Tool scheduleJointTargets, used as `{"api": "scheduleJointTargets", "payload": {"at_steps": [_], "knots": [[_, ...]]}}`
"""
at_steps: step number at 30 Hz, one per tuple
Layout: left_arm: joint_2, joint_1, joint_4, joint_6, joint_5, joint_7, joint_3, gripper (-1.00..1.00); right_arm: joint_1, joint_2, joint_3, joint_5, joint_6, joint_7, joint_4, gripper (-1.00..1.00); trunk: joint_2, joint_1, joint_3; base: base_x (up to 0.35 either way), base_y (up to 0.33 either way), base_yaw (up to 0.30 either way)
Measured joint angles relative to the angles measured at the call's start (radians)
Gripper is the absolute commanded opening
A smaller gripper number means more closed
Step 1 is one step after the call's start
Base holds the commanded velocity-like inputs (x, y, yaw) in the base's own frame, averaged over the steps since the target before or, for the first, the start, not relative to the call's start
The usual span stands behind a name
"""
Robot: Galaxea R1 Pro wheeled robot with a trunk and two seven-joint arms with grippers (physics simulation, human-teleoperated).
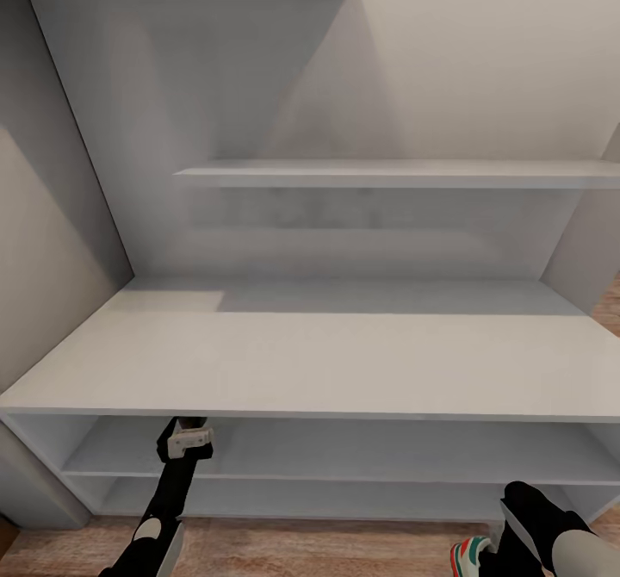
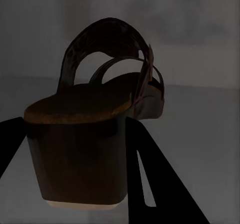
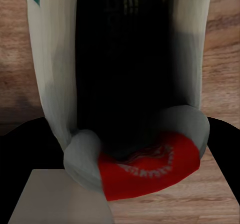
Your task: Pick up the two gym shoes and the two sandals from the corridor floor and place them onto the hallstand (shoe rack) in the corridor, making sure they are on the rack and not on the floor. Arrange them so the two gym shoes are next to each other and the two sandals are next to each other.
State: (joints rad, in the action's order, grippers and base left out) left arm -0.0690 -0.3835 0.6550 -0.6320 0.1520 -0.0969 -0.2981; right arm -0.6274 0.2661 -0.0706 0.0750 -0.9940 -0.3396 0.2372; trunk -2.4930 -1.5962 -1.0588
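A brown sandal [image 2: 95,103] with dark straps and a block heel sits between the black fingers [image 2: 160,184] of my left gripper [image 2: 75,129], which is shut on its heel end. My left arm [image 1: 183,439] reaches under the hallstand's broad top [image 1: 327,362], into the dim space of the upper low shelf [image 1: 362,461]. Whether the sandal touches that shelf I cannot tell. My right gripper [image 3: 120,134] is shut on the heel of a white gym shoe [image 3: 145,164] with a red heel patch, held over the corridor floor [image 3: 220,58]. The gym shoe [image 1: 469,555] and right arm [image 1: 542,521] are at the bottom right.
The pale hallstand spans the head view, with a narrow wall shelf [image 1: 405,172] above its top and a lower open shelf [image 1: 327,499] near the floor. A grey side panel [image 1: 52,241] closes off the left. Wood planks [image 1: 275,547] run along the front.
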Motion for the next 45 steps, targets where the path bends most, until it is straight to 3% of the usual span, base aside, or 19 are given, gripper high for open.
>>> {"api": "scheduleJointTargets", "payload": {"at_steps": [45], "knots": [[0.000, 0.000, -0.002, 0.000, 0.000, -0.002, 0.001, -1.00, 0.000, 0.001, 0.000, 0.001, 0.000, 0.000, 0.001, -1.00, 0.000, 0.000, 0.000, 0.025, 0.000, 0.000]]}}
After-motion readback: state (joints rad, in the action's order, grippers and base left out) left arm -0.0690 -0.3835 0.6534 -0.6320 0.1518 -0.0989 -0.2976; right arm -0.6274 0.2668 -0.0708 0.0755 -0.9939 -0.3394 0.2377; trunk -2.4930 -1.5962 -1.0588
